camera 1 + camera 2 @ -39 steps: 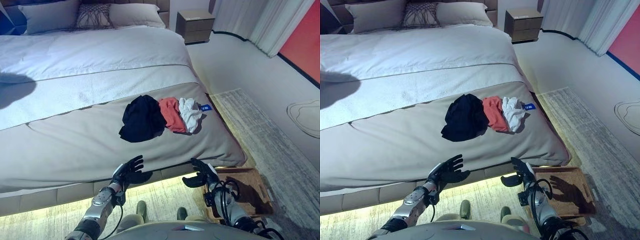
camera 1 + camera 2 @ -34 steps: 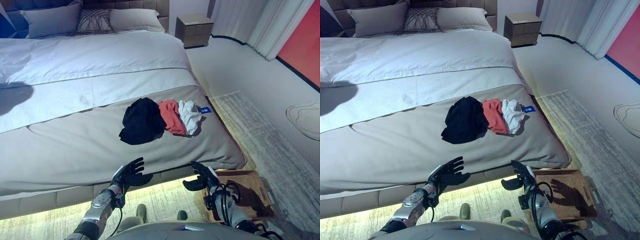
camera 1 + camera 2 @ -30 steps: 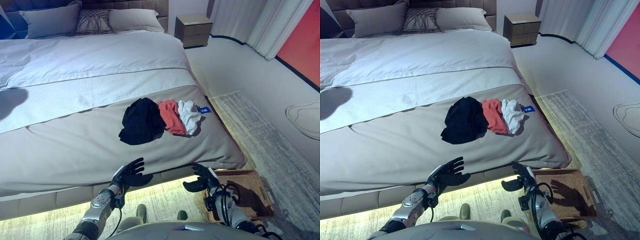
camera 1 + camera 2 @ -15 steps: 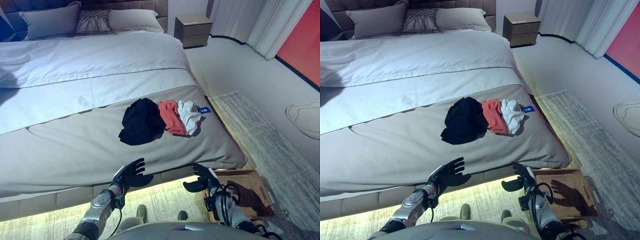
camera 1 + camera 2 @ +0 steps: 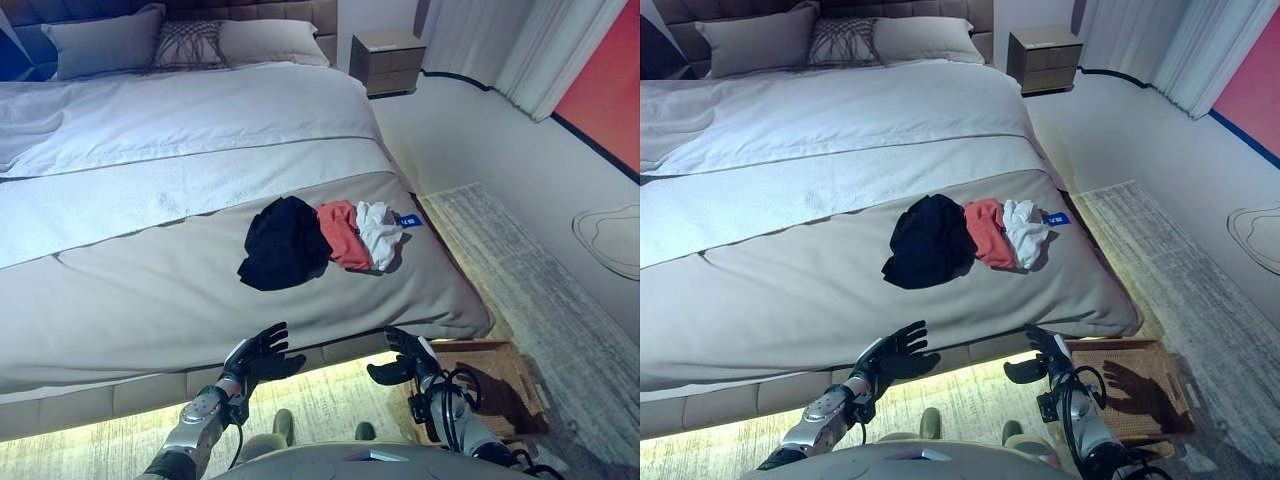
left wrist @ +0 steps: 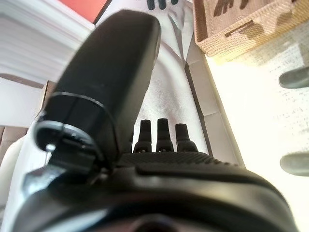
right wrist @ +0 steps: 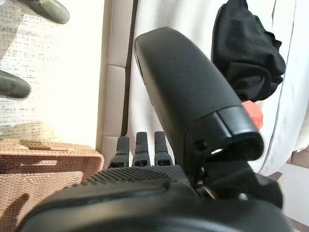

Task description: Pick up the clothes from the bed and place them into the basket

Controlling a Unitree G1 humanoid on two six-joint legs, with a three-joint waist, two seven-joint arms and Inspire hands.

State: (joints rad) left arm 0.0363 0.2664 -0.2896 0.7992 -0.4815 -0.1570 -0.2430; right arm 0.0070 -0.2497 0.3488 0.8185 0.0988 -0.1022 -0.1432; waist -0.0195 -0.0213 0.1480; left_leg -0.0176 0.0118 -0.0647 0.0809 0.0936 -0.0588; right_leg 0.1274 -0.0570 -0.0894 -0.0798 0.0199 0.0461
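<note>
A black garment (image 5: 283,241), an orange-red garment (image 5: 341,232) and a white garment (image 5: 379,229) lie side by side on the bed's grey cover (image 5: 150,290), near its right foot corner. The black one also shows in the right wrist view (image 7: 248,46). A woven basket (image 5: 1135,385) stands on the rug below that corner; it also shows in the left wrist view (image 6: 231,21). My left hand (image 5: 260,353) is open and empty, in front of the bed's foot edge. My right hand (image 5: 405,357) is open and empty, beside the basket.
Pillows (image 5: 100,42) lie at the head of the bed. A wooden nightstand (image 5: 387,60) stands at the far right, with white curtains (image 5: 520,45) beyond it. A small blue tag (image 5: 408,219) lies next to the white garment. A patterned rug (image 5: 540,280) covers the floor on the right.
The camera has shifted a little. A dark shadow on the bed's left side has slid off the cover. My left hand has shifted slightly. The clothes have not moved.
</note>
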